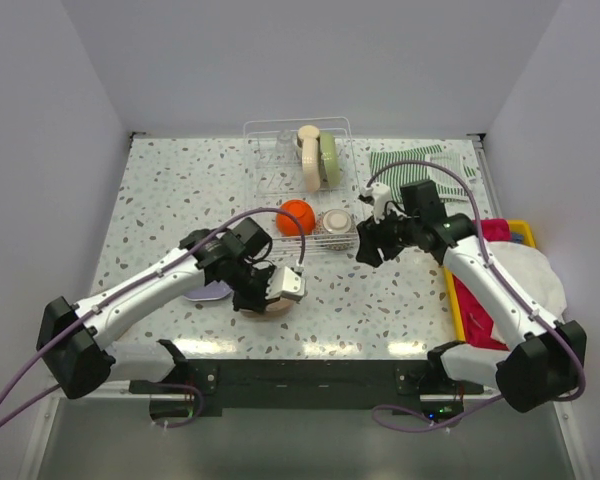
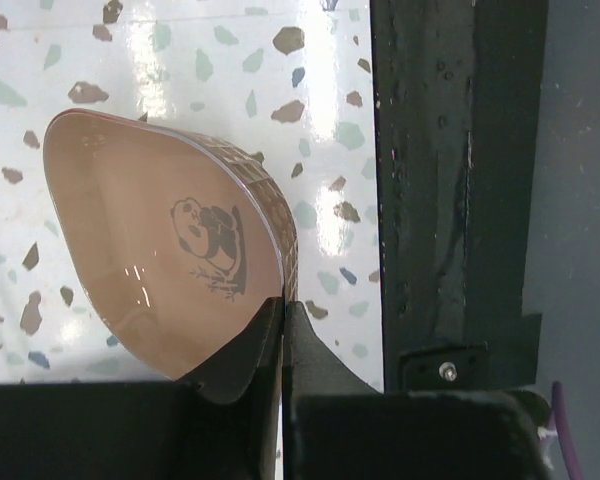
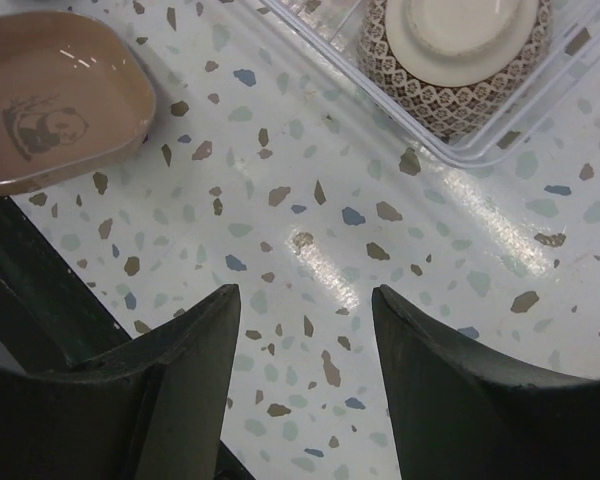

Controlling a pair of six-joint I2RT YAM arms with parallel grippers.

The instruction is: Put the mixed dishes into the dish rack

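My left gripper (image 1: 271,296) is shut on the rim of a brown rounded-square plate (image 2: 150,240) with a panda print, held tilted near the table's front edge (image 1: 275,310). The same brown plate (image 3: 55,90) shows in the right wrist view. The see-through dish rack (image 1: 265,170) stands at the back middle. In it are a cream plate (image 1: 308,160) and a green plate (image 1: 329,160) upright, an orange-red bowl (image 1: 296,217) and an upturned brown-and-white patterned bowl (image 1: 336,228) (image 3: 450,50). My right gripper (image 1: 368,246) (image 3: 305,300) hangs open and empty over bare table, right of the rack.
A pale round plate (image 1: 208,293) lies under the left arm. A striped green cloth (image 1: 425,165) is at the back right. A yellow tray (image 1: 521,233) of red and white cloths sits along the right edge. The black front edge strip (image 2: 450,180) lies close to the held plate.
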